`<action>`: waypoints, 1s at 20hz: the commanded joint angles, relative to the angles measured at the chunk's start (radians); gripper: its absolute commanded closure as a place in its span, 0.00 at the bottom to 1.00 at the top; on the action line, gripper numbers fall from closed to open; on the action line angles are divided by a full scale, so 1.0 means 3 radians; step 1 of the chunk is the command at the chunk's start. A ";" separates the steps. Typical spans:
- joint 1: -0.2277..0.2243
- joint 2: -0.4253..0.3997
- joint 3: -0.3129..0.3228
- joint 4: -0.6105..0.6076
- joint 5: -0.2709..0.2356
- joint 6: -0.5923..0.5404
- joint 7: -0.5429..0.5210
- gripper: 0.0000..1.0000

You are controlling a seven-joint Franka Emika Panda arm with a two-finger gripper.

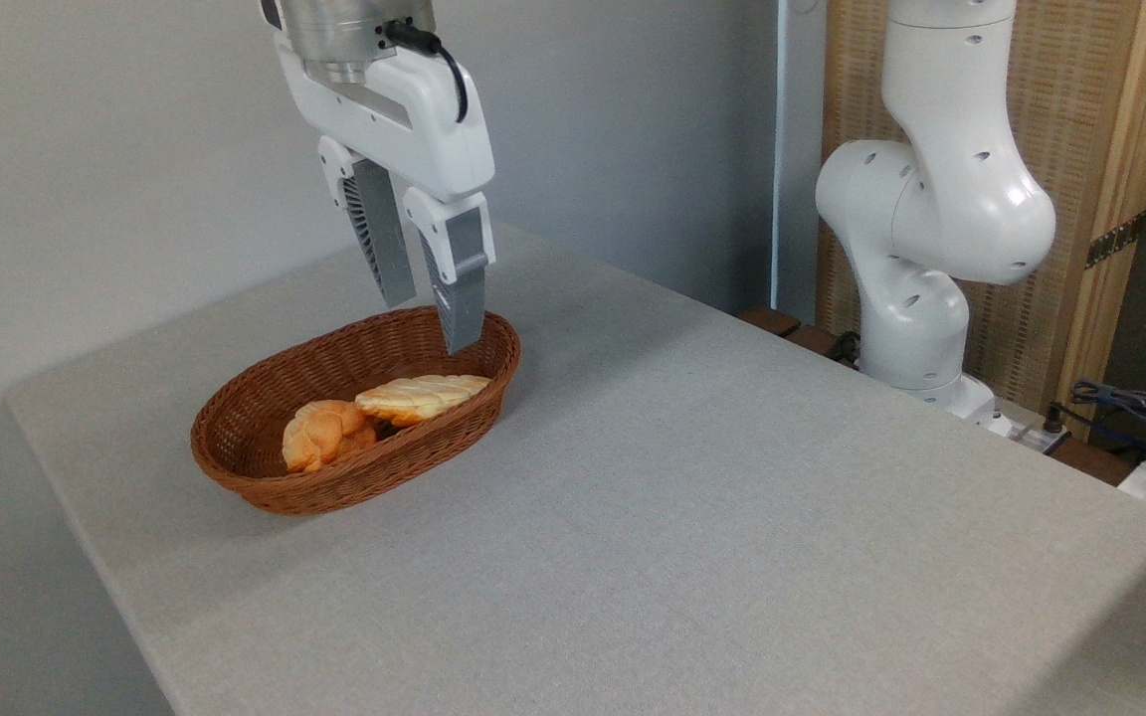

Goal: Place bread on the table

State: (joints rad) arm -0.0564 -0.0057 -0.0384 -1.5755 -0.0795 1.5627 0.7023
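Note:
The bread (322, 434), a small orange-golden knotted bun, lies in the left half of a brown wicker basket (265, 477) on the table (692, 517). A longer pale braided loaf (422, 396) rests beside it, toward the basket's right end. My gripper (429, 320) hangs above the basket's far right rim, fingers pointing down and spread apart, open, with nothing between them. It is up and to the right of the bread, not touching either piece.
The arm's white base (916, 298) stands off the table's far right side, before a wooden panel (1080, 149). Cables and small gear (1145, 418) lie at the right edge. A grey wall runs behind the basket.

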 commanded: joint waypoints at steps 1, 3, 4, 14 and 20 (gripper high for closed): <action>-0.0001 -0.0012 -0.0168 -0.0198 -0.0189 0.0338 -0.0101 0.00; -0.0006 -0.0012 -0.0336 -0.0397 -0.0312 0.0771 -0.0350 0.00; -0.0001 -0.0006 -0.0429 -0.0510 -0.0303 0.0996 -0.0483 0.00; -0.0063 0.0428 -0.0818 -0.0915 -0.0104 0.2175 -0.0832 0.00; -0.0155 0.0592 -0.0828 -0.0915 0.0132 0.2190 -0.0838 0.16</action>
State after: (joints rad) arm -0.0927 0.1576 -0.2861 -1.8517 -0.0648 2.1984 0.4634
